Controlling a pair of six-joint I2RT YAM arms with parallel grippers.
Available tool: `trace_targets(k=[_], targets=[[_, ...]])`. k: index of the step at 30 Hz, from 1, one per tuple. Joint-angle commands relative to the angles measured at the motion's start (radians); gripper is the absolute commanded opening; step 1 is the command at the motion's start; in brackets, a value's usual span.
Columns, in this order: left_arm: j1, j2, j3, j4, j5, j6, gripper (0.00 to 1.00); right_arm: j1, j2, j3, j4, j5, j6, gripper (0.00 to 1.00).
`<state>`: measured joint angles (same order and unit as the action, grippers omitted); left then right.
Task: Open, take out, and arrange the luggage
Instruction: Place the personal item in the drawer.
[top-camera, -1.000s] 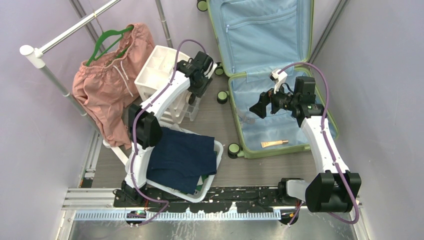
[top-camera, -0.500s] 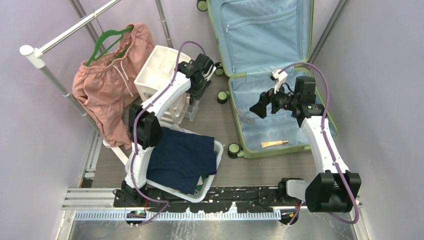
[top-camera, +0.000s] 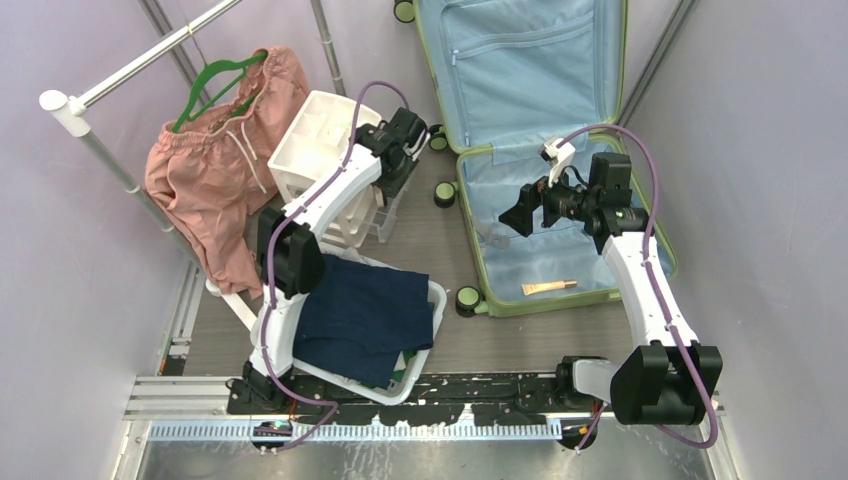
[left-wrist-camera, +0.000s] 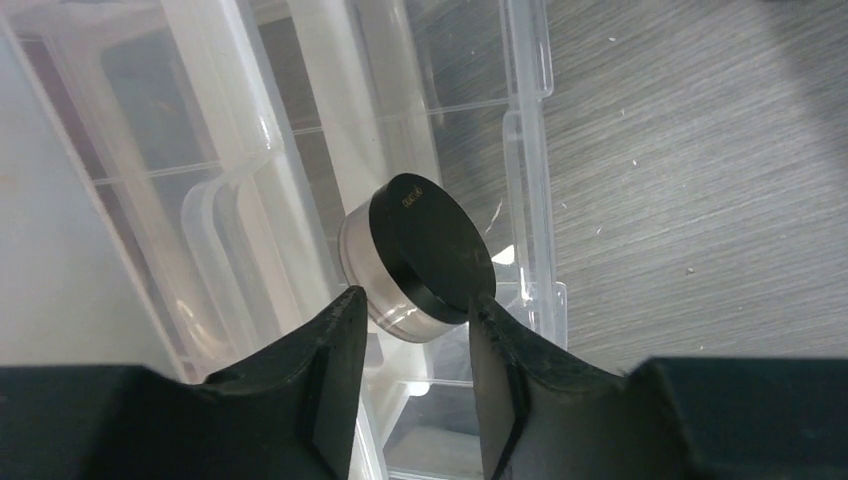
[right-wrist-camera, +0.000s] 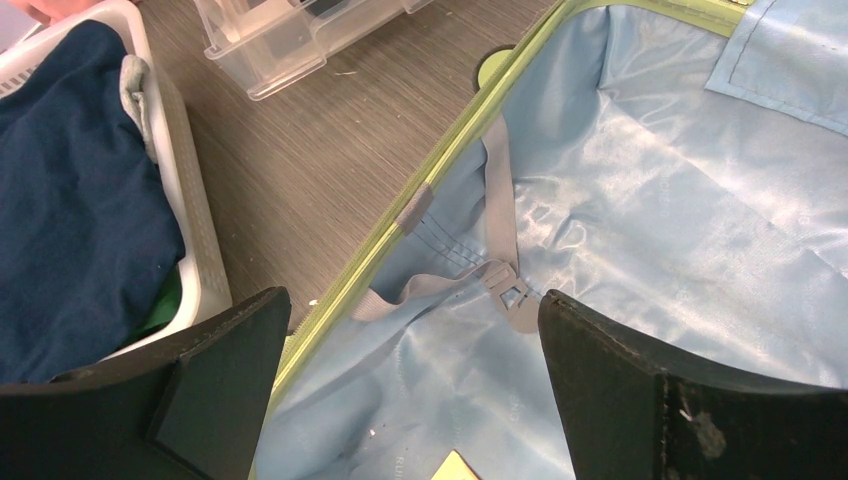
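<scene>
The luggage (top-camera: 560, 235) lies open on the floor, its lid (top-camera: 520, 70) propped against the back wall and light blue lining showing in both halves. A thin gold tube (top-camera: 549, 287) rests in the near half. My right gripper (right-wrist-camera: 410, 300) hangs open over that half, above a grey strap buckle (right-wrist-camera: 505, 285), with nothing between its fingers. My left gripper (left-wrist-camera: 415, 298) is by the white drawer unit (top-camera: 315, 140), closing its fingertips around a small round jar with a black lid (left-wrist-camera: 435, 250). The jar is tilted in a pulled-out clear drawer (left-wrist-camera: 530, 150).
A white perforated basket (top-camera: 436, 300) holding navy cloth sits at the near left, beside the luggage's front wheel (top-camera: 467, 297). Pink shorts (top-camera: 215, 170) hang from a green hanger on the clothes rail (top-camera: 130, 75). Bare grey floor (left-wrist-camera: 700, 180) lies between drawer and luggage.
The left wrist has shifted slightly toward the back beside the drawer unit, closing on the jar. The right arm has not moved.
</scene>
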<state>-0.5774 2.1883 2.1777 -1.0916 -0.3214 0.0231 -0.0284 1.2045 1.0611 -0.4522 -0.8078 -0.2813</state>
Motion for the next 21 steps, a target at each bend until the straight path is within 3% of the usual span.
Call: trace_targets(k=[1, 16, 21], targets=[[0.011, 0.016, -0.008, 0.021, 0.039, -0.059, 0.36, -0.005, -0.021, 0.013, 0.038, -0.024, 0.008, 1.0], [0.011, 0.074, 0.055, 0.039, 0.235, -0.158, 0.28, -0.011, -0.025, 0.029, 0.034, -0.024, 0.006, 1.0], [0.011, 0.07, 0.093, 0.035, 0.22, -0.167, 0.29, -0.012, -0.026, 0.035, 0.03, -0.028, 0.008, 1.0]])
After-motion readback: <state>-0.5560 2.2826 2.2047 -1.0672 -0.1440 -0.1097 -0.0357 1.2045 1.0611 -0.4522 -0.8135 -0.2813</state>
